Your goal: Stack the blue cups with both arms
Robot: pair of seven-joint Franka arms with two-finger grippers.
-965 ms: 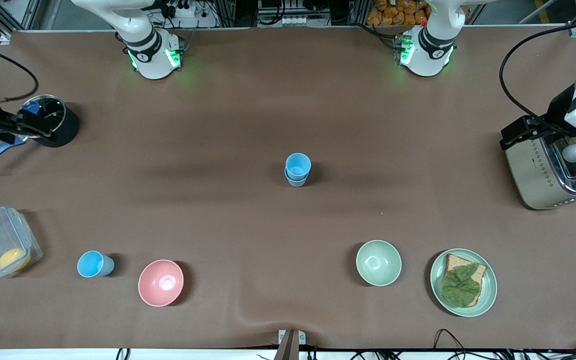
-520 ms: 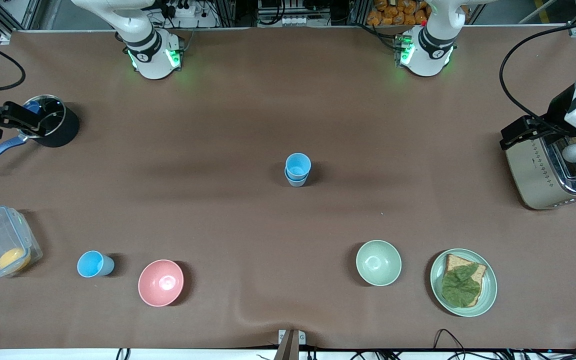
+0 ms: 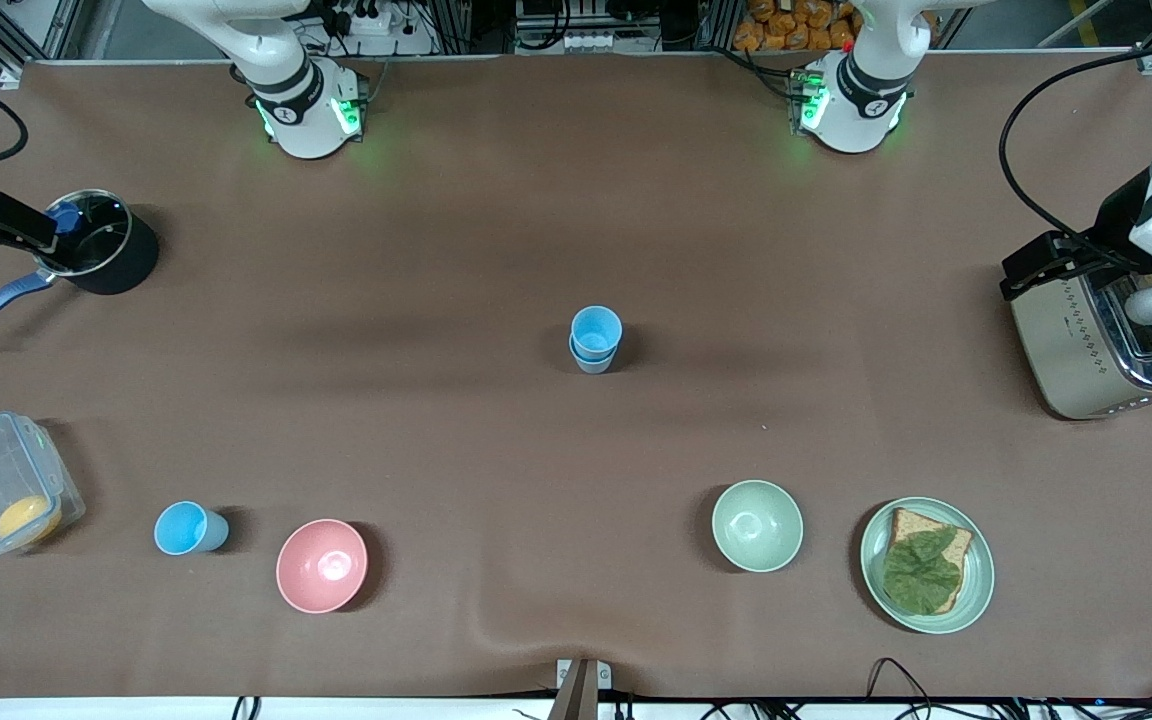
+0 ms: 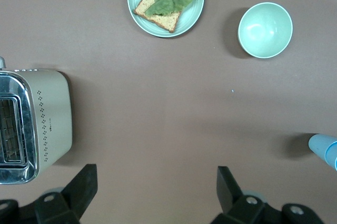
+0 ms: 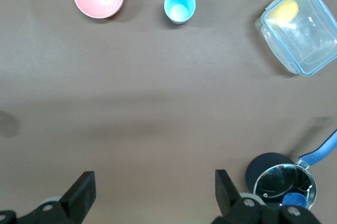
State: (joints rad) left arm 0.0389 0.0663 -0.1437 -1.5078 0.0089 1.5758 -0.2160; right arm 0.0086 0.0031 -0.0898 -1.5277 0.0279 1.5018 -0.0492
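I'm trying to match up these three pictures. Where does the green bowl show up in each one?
Front view: green bowl near the front camera, beside the plate of toast.
Left wrist view: green bowl again beside that plate.
Right wrist view: not in it.
Shared landmark: the plate of toast.

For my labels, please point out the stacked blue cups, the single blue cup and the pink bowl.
stacked blue cups [image 3: 596,329], front view, top cup's inside
single blue cup [image 3: 182,527], front view, inside
pink bowl [image 3: 322,565], front view, inside
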